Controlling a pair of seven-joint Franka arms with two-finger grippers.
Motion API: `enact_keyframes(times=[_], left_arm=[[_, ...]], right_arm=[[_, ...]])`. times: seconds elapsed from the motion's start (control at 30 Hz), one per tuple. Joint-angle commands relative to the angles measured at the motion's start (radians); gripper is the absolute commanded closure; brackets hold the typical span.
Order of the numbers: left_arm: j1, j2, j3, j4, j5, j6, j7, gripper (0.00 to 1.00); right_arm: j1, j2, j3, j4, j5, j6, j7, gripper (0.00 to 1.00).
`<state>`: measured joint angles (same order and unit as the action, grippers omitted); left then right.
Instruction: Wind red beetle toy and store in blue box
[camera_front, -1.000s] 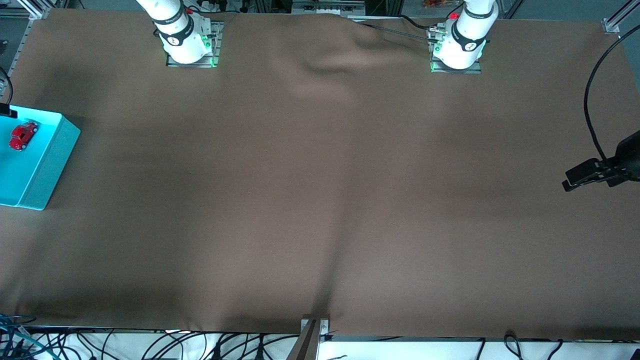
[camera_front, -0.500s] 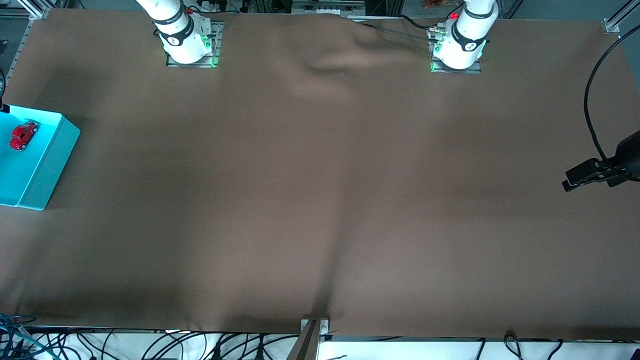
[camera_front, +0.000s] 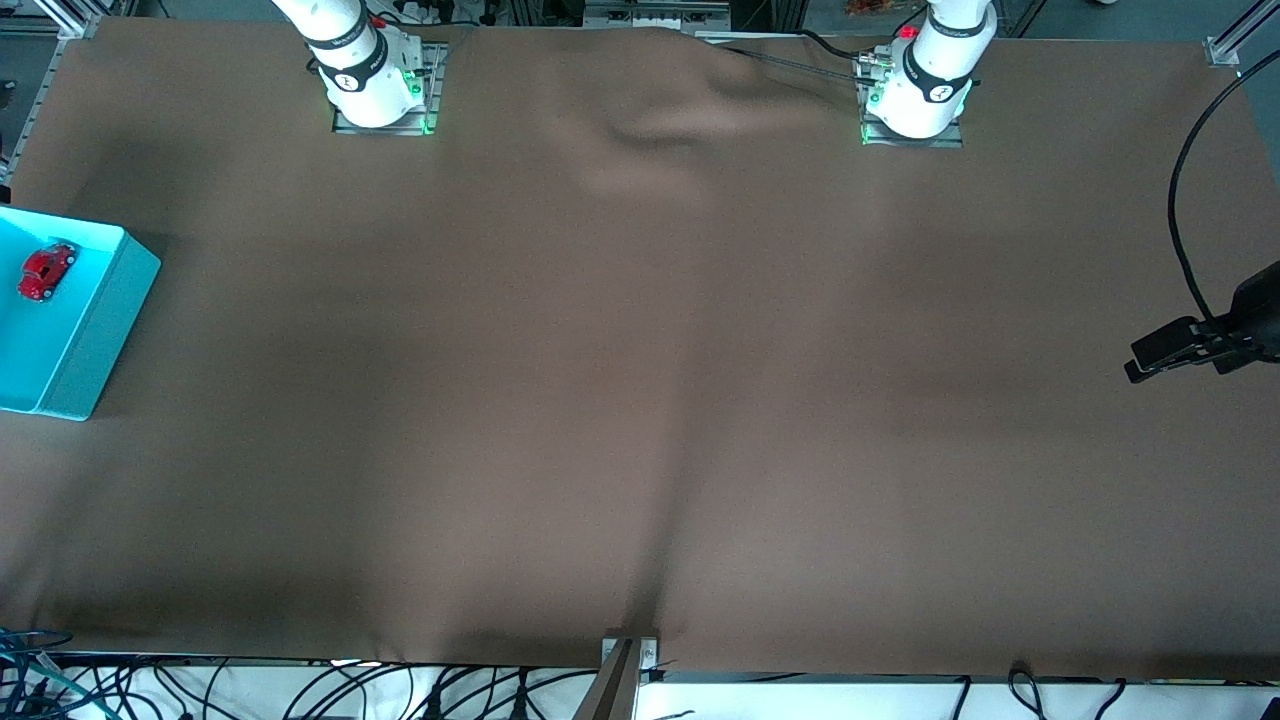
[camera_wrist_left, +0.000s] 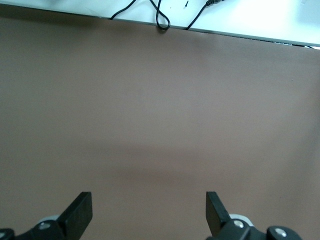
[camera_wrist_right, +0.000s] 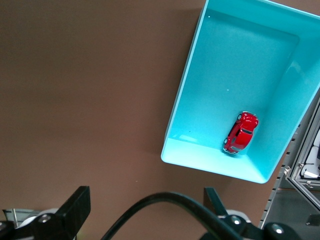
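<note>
Red beetle toy (camera_wrist_right: 241, 133) lies on its wheels inside the blue box (camera_wrist_right: 190, 95), close to one of the short walls and near a corner, touching nothing but the bright floor of the bin. In the front view the red beetle toy (camera_front: 45, 270) shows in the part of the blue box (camera_front: 100, 320) that lies farther from the front camera. The box itself stands at the right arm's end of the bench (camera_front: 640, 400), partly cut off by the edge of that view. With the toy resting loose in the bin and nothing gripping it, the storing step looks done, so the task seems to be at or very near its end.

The right pincer (camera_wrist_right: 142, 212) hangs high over the bare brown cloth just beside the box, its fingers spread wide and holding nothing; a black cable (camera_wrist_right: 160, 205) loops across its camera's view. That height and the empty spread fit an arm that has let go and drawn clear of the bin.

The left pincer (camera_wrist_left: 149, 212) is likewise wide and empty, over the bare cloth toward the left arm's end of the bench, with only the bench edge and some cables (camera_wrist_left: 162, 15) ahead of it. This arm waits; nothing of the task is within its reach.
</note>
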<state>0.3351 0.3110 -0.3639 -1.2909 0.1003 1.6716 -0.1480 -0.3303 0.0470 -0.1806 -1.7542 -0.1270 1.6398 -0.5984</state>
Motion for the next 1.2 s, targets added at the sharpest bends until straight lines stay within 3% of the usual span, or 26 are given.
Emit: enact_keyframes(times=[0.0,0.6,1.17], left_arm=[[-0.002,0.011,0.003,0.028,-0.021,-0.016,0.024,0.00],[0.001,0.011,0.002,0.028,-0.021,-0.016,0.024,0.00],[-0.001,0.011,0.002,0.028,-0.021,-0.016,0.024,0.00]], right_arm=[[0.028,-0.048,-0.002,-0.007,-0.005,-0.046,0.011,0.00],[0.143,-0.067,0.007,0.107,-0.003,-0.241,0.186,0.00],[0.188,-0.072,0.173,0.136,0.004,-0.324,0.475,0.00]])
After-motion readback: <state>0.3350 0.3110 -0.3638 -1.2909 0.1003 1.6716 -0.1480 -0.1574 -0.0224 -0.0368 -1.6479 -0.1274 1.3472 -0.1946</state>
